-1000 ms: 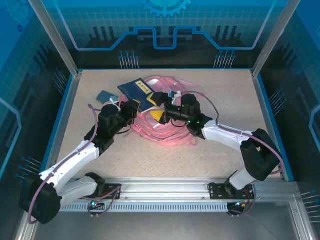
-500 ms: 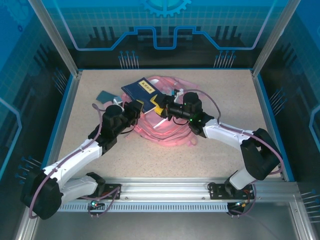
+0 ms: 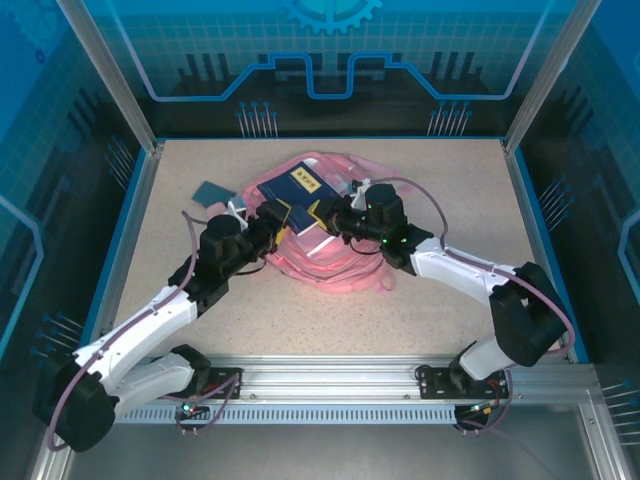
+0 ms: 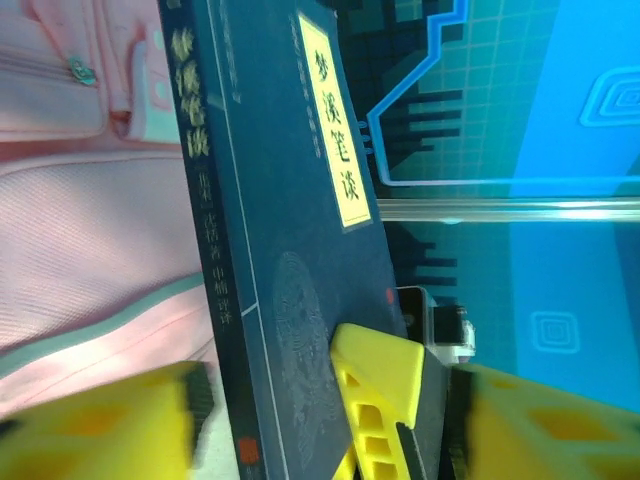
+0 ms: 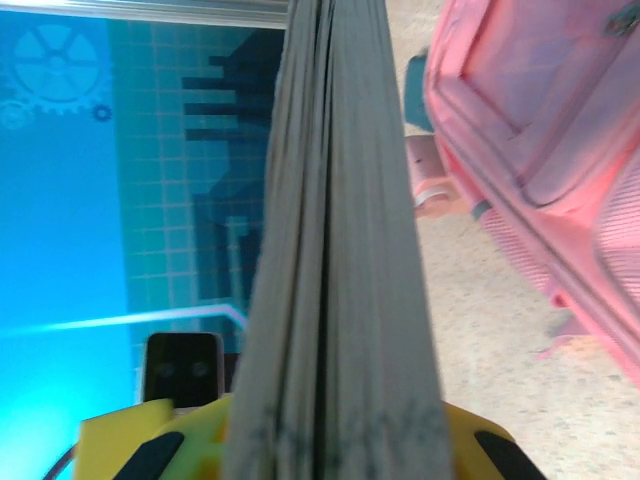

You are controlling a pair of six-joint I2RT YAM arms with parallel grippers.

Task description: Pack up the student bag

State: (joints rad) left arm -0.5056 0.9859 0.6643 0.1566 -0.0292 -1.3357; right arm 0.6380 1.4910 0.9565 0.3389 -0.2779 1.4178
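Between the fingers of my right gripper (image 3: 325, 212) a dark blue book (image 3: 300, 186) is clamped; my left gripper (image 3: 278, 216) gapes wide astride it. Beneath both jaws lies the student bag (image 3: 335, 268).

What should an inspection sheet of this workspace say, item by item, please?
surface: speckled beige table.
job's things: pink student bag lying mid-table; dark blue book held over it.
clutter: small dark flat piece on the table, left of the bag.
grippers: right claw shut on the book; left claw open, fingers either side of it.
cables: purple cables looping along both arms.
surroundings: blue printed walls, metal frame.
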